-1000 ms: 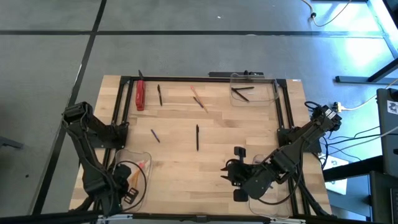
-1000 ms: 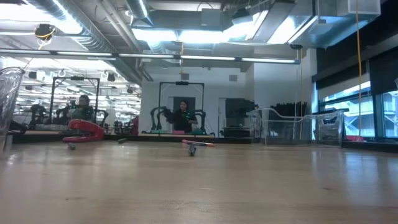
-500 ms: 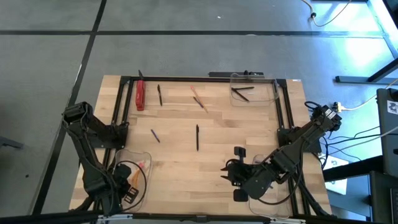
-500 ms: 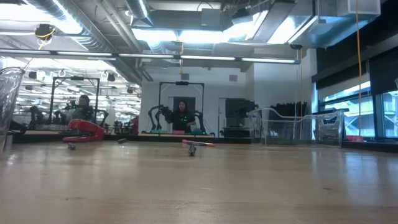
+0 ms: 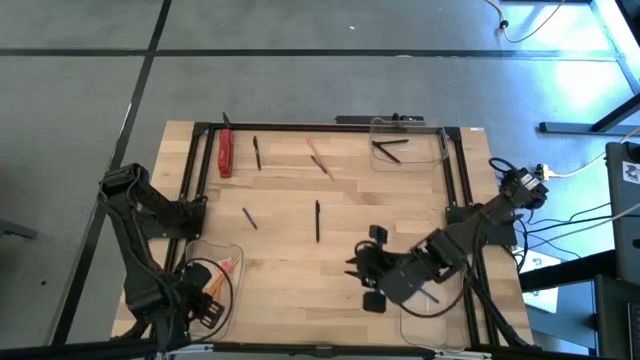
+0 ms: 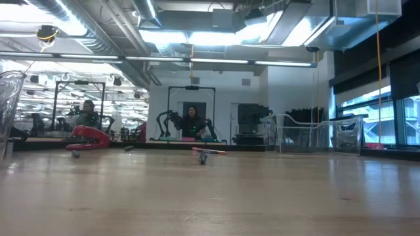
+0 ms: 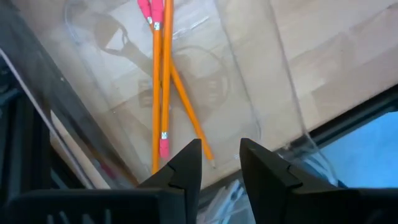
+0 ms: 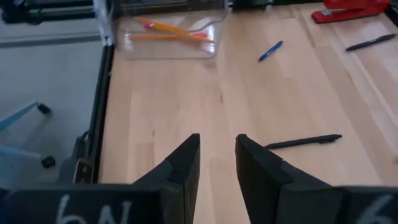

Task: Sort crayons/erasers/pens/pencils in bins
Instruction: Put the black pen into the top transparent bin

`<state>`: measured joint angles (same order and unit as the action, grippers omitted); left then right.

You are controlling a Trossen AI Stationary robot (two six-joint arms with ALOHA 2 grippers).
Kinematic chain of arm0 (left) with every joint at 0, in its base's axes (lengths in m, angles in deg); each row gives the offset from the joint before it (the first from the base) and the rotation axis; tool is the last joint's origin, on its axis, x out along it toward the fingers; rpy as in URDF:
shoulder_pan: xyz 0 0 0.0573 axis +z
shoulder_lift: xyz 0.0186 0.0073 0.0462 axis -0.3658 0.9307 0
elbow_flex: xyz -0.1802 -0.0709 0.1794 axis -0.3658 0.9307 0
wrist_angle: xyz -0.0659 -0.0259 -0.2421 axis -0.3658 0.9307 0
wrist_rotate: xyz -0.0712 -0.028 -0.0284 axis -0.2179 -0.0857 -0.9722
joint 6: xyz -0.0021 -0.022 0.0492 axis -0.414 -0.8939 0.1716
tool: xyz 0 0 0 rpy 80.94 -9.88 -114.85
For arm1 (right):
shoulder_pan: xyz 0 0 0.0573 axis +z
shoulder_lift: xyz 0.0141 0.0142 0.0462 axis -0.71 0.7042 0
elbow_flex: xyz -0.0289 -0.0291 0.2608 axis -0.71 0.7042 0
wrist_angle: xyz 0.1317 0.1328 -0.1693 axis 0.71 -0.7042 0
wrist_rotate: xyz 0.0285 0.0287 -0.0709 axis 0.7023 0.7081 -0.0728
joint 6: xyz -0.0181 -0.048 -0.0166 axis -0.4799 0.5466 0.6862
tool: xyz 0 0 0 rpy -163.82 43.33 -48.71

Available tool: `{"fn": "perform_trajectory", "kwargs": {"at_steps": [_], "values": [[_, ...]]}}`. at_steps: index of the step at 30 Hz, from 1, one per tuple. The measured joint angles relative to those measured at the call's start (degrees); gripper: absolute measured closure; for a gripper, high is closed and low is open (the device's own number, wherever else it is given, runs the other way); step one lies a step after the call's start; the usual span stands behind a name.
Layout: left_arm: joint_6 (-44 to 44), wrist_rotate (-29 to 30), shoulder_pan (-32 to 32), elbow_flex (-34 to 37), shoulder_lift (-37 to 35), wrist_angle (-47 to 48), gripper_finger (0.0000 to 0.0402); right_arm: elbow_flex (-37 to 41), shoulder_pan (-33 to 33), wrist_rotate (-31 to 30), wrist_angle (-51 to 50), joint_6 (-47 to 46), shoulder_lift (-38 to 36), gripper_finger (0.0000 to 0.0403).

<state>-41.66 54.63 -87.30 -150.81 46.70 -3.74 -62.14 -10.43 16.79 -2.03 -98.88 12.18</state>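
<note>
The left gripper (image 7: 221, 163) hangs over the near-left bin (image 5: 232, 262), its fingers a narrow gap apart and holding nothing; three pencils (image 7: 163, 81) lie crossed on the bin floor just past the fingertips, apart from them, so the sensible move looks to be a straight lift clear of the bin wall without brushing them. The right gripper (image 8: 217, 163) hovers high over bare table (image 5: 290, 250) beside the near-right bin (image 5: 432, 318), fingers slightly parted and empty; a black pen (image 8: 303, 142) lies flat ahead and to one side, untouched, likely its next pick; squaring the fingers across the pen would serve best.
</note>
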Motion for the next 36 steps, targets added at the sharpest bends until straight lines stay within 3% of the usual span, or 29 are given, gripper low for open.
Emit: {"fn": "perform_trajectory", "kwargs": {"at_steps": [12,18,30,36], "values": [[4.1,9.9,0.0,-4.4,-0.1,4.0,0.03,0.0,-11.2,6.0,3.7,-5.1,0.5,0.0302],[11.1,18.5,0.6,-5.4,-0.2,5.0,0.03,0.0,-15.5,10.5,5.0,-10.2,4.6,0.0302],[26.2,25.6,6.1,-5.4,-4.7,5.3,0.03,0.0,-21.8,11.5,9.2,-19.7,12.0,0.0302],[35.1,26.9,11.1,-5.4,-6.9,5.3,0.03,0.0,-24.4,12.3,9.0,-20.0,15.4,0.0302]]}}
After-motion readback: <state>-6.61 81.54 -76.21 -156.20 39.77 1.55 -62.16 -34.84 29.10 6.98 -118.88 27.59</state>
